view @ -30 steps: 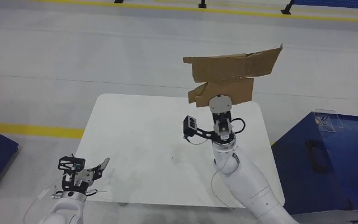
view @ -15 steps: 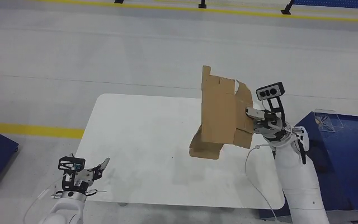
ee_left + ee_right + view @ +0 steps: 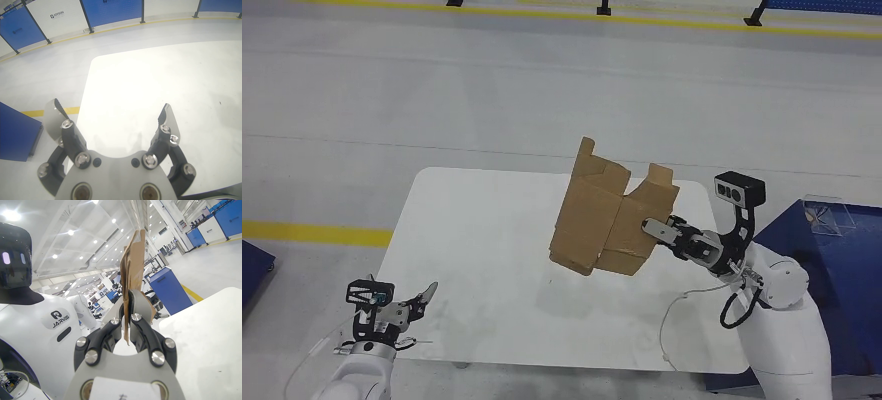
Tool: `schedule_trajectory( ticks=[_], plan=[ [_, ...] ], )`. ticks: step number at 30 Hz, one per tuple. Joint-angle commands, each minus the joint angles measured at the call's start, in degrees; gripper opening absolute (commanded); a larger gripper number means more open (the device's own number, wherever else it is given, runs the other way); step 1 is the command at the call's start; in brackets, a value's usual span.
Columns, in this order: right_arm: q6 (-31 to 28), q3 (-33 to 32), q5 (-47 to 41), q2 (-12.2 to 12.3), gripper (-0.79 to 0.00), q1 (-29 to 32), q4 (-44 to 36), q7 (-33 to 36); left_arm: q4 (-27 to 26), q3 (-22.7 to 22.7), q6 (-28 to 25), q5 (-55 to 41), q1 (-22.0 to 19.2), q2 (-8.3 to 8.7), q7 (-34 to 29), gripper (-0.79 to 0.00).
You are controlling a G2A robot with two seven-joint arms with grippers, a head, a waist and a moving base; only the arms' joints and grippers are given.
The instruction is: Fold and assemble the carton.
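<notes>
Left wrist view: nearest me, the left gripper (image 3: 111, 104) hangs at the near left corner of the white table (image 3: 151, 75), fingers spread wide with nothing between them. Further in, on the right side, the right gripper (image 3: 650, 226) is clenched on the edge of the carton (image 3: 592, 220). The carton is brown and partly flattened. It is held in the air above the table's middle-right part, tilted, with its notched flaps pointing away from the robot. Beyond the table's right edge stands a blue cabinet (image 3: 802, 260), and a yellow line (image 3: 312, 235) runs across the pale floor.
</notes>
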State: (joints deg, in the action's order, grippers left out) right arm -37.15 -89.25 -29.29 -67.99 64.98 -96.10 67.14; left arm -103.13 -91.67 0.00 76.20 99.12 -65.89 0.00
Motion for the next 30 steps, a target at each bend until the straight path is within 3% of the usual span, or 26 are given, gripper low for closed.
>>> schedule_trajectory(
  ticks=[1,4,10,16,21,24,27,30],
  plan=[
    [-0.01,0.0,0.01,0.0,-0.785,0.0,0.0,-0.01,0.0,0.0,0.0,0.0,0.0,0.0,0.0,0.0],
    [-1.12,-0.89,1.48,0.11,-0.785,-0.32,-1.87,-1.13,0.0,0.0,0.0,0.0,0.0,0.0,0.0,0.0],
    [-13.38,-14.61,27.23,0.98,-0.785,0.48,-11.11,-15.35,0.0,0.0,0.0,0.0,0.0,0.0,0.0,0.0],
    [-15.72,-29.18,63.32,0.09,-0.785,2.38,-25.05,-33.28,0.0,0.0,0.0,0.0,0.0,0.0,0.0,0.0],
    [-15.33,-33.18,94.67,-0.8,-0.785,5.06,-36.18,-48.48,0.0,0.0,0.0,0.0,0.0,0.0,0.0,0.0],
    [-12.36,-30.77,113.91,-0.96,-0.785,7.86,-38.54,-62.14,0.0,0.0,0.0,0.0,0.0,0.0,0.0,0.0],
    [-6.01,-25.6,137.82,-0.13,-0.785,10.44,-38.54,-80.84,0.0,0.0,0.0,0.0,0.0,0.0,0.0,0.0],
    [12.99,-18.79,164.58,0.65,-0.785,18.52,-38.54,-96.12,0.0,0.0,0.0,0.0,0.0,0.0,0.0,0.0]
  ],
)
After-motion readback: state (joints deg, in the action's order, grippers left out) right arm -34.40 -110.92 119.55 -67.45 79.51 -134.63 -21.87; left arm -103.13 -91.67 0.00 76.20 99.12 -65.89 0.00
